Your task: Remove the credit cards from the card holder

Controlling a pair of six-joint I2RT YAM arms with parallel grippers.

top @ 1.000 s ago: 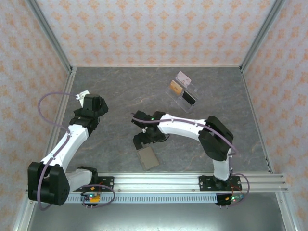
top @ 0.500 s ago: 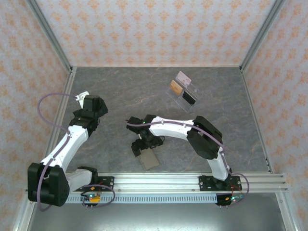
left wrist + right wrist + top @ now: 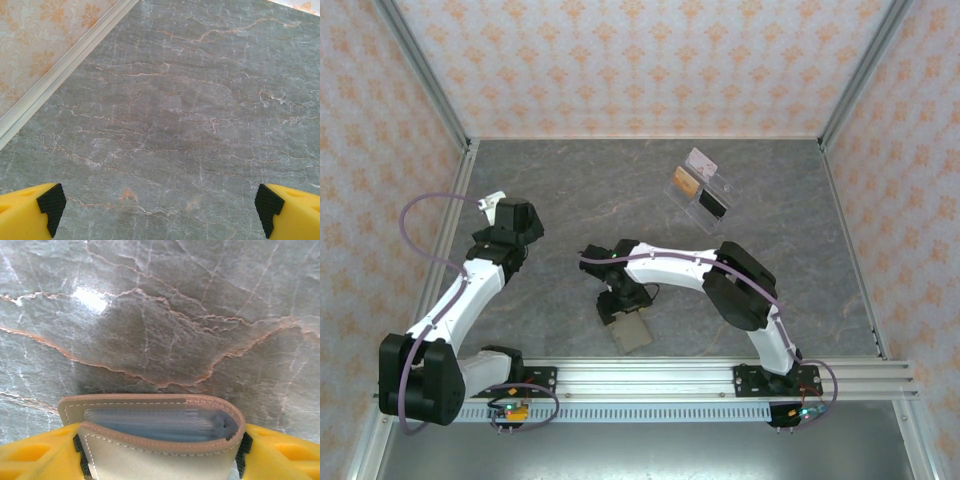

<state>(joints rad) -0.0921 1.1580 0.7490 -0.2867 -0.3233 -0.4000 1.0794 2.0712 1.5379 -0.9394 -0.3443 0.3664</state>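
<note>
The right gripper presses its yellow plastic fingers, faced with black rubber pads, against the two sides of a small taupe-grey stitched bifold card holder, seen edge-on at the bottom of the frame. The flaps gape slightly, showing pale blue-grey sleeves between them. Beyond lies a grey marble-patterned table top with rust-coloured veins and one bright glare spot.

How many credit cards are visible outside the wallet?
3: an orange card, a black card and a whitish-pink card, all at the clear stand. More may be hidden inside the wallet.
</note>
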